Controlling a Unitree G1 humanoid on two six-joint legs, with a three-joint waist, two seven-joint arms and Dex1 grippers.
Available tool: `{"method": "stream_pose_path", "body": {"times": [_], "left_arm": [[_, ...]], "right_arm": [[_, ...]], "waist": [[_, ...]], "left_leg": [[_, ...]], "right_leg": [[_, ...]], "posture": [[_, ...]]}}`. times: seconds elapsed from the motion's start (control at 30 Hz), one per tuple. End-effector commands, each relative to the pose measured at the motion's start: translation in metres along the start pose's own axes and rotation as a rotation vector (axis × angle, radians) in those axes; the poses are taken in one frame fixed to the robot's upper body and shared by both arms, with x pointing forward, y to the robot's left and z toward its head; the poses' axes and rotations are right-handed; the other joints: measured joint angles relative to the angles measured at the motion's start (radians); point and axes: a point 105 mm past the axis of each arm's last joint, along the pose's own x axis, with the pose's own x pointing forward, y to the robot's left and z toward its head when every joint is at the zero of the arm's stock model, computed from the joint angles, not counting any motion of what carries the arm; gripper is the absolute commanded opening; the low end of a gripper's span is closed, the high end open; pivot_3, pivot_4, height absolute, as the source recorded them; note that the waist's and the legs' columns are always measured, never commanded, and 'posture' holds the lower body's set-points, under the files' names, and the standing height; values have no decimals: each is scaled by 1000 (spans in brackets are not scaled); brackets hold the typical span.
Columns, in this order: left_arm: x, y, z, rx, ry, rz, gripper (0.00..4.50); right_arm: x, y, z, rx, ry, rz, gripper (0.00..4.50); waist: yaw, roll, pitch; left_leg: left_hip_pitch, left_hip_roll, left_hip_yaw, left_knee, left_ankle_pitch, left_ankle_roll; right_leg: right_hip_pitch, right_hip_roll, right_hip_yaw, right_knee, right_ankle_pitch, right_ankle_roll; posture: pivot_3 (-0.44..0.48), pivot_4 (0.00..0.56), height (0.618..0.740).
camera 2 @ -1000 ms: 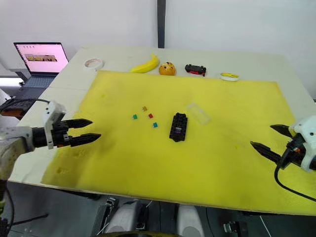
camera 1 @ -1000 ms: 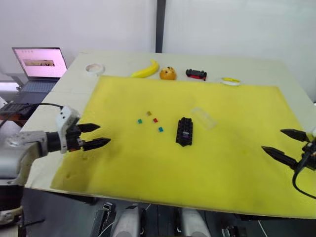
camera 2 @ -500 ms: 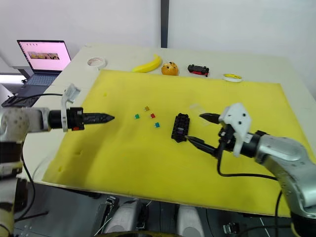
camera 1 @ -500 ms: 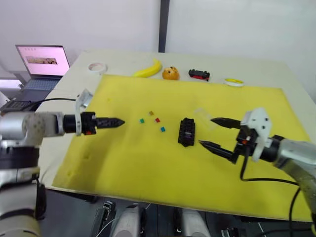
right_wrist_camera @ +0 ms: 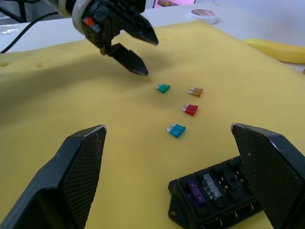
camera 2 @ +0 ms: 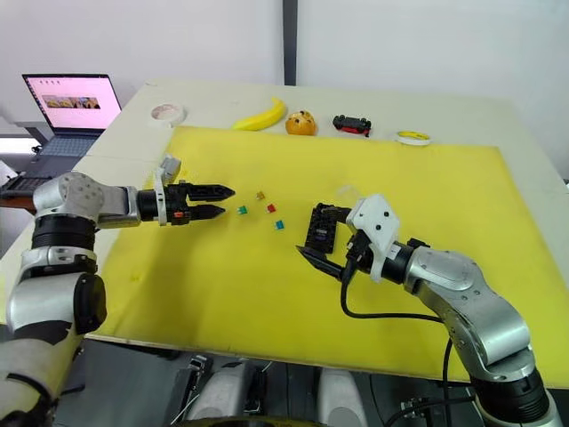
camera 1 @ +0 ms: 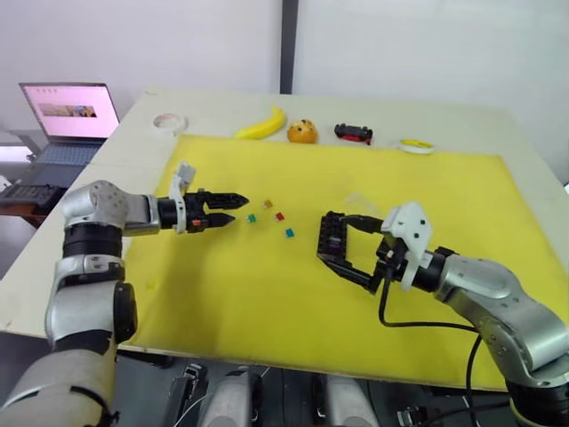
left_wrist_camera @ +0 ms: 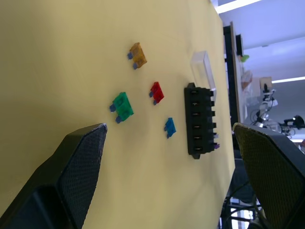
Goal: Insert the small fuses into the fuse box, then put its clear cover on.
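With both jaws apart, I should centre my left gripper squarely over the green fuse, while my right gripper straddles the fuse box.

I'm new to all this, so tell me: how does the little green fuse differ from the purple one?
The green fuse lies loose on the yellow mat, flat on its side; the purple fuse already sits in a slot of the black fuse box. The green one lies just ahead of the left hand, which is open; the purple one lies between the fingers of the open right hand. Both are tiny plastic chips.
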Motion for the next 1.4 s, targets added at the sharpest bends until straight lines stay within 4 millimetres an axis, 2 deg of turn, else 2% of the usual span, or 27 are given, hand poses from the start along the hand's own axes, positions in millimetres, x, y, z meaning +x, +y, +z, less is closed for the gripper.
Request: {"method": "stream_pose_path", "body": {"times": [0.03, 0.23, 0.77, 1.2, 1.4], "left_arm": [[1, -5, 6, 12, -27, -20, 4500], [12, 6, 1, -42, -42, -9, 4500], [38, 4, -6, -58, -20, -30, 4500], [55, -6, -10, -52, 3, -69, 4500], [61, -1, -11, -58, -4, -51, 4500]], "right_arm": [[0, 2, 7, -31, -32, -11, 4456], [-1, 2, 3, -43, -7, -18, 4456], [-1, 0, -3, -44, 20, -33, 4456], [0, -1, -4, -51, 30, -31, 4456], [0, -1, -5, -52, 35, -34, 4456]], "waist": [[4, 0, 0], [4, 0, 0], [10, 0, -1], [25, 0, -1], [34, 0, -1]], "left_leg": [[0, 0, 0, 0, 0, 0], [0, 0, 0, 0, 0, 0], [1, -2, -1, 0, 0, 0], [1, -3, -1, 0, 0, 1], [0, -4, -1, 0, -1, 1]], "right_leg": [[0, 0, 0, 0, 0, 0], [0, -1, 0, 0, 0, 0], [2, -2, 0, -1, 0, 0], [3, -5, -1, -2, 0, 0], [3, -5, -1, -3, 0, 0]], "posture": [[0, 150, 740], [0, 150, 740], [0, 150, 740], [0, 150, 740], [0, 150, 740]]}}
